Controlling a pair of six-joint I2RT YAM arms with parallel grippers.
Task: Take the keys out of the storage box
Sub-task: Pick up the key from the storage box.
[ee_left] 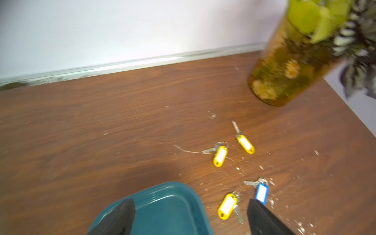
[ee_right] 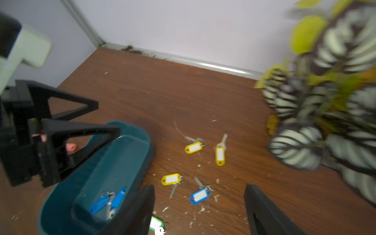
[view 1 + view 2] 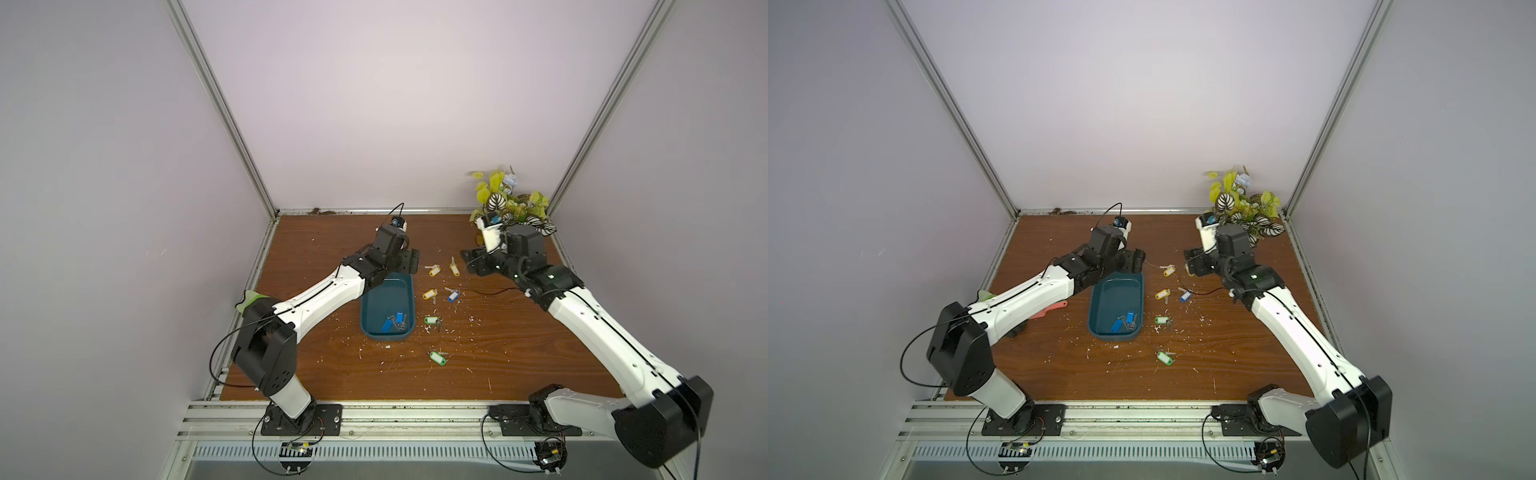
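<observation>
The dark teal storage box [image 3: 384, 297] lies mid-table, with two blue-tagged keys [image 3: 392, 322] at its near end. Several more keys lie on the wood to its right: yellow-tagged ones [image 3: 434, 271], a blue one [image 3: 453, 296] and green ones [image 3: 432, 320]. My left gripper [image 3: 409, 261] hovers open over the box's far end, nothing between its fingers [image 1: 122, 217]; the box corner [image 1: 162, 203] shows below. My right gripper [image 2: 200, 211] is open above the loose blue-tagged key [image 2: 199, 196], holding nothing. In both top views it [image 3: 1196, 262] hangs over the far-right keys.
A vase of leafy plants [image 3: 511, 208] stands at the back right corner, close behind the right wrist. A red-orange plastic piece [image 3: 1054, 307] lies under the left forearm. White crumbs litter the wood around the keys. Walls and metal rails enclose the table.
</observation>
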